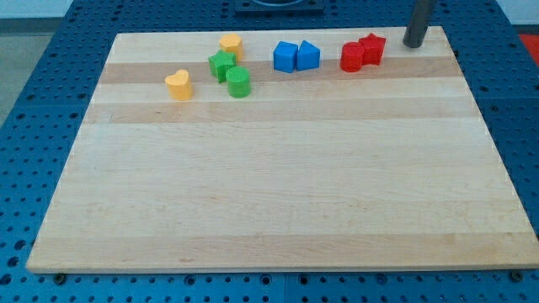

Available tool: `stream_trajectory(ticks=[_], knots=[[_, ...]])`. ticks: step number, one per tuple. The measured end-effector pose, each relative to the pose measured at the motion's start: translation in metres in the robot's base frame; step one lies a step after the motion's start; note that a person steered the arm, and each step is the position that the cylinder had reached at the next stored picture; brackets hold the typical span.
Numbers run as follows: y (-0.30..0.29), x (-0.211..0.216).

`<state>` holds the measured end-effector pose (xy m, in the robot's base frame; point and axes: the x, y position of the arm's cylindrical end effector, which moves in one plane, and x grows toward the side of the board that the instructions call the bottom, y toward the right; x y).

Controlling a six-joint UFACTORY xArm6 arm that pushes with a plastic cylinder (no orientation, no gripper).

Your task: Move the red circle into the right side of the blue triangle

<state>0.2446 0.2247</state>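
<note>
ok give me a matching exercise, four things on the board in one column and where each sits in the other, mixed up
Things:
1. yellow heart
2. blue triangle
3. red circle
4. my tip

Places:
A. touching the red star, on its left in the view
B. near the board's top right corner, right of both red blocks, touching none
C. furthest to the view's left of all blocks
D. right beside the blue cube, on its right in the view

Pairs: 1-C, 2-D, 3-A, 4-B
</note>
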Motion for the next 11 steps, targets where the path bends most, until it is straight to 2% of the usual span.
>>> stream_trajectory(ticks=[2, 4, 8, 9, 11], knots=[[-0.043, 0.034], [-0.087, 0.038], [-0.126, 0.044], [-0.127, 0.045], [-0.093, 0.095]])
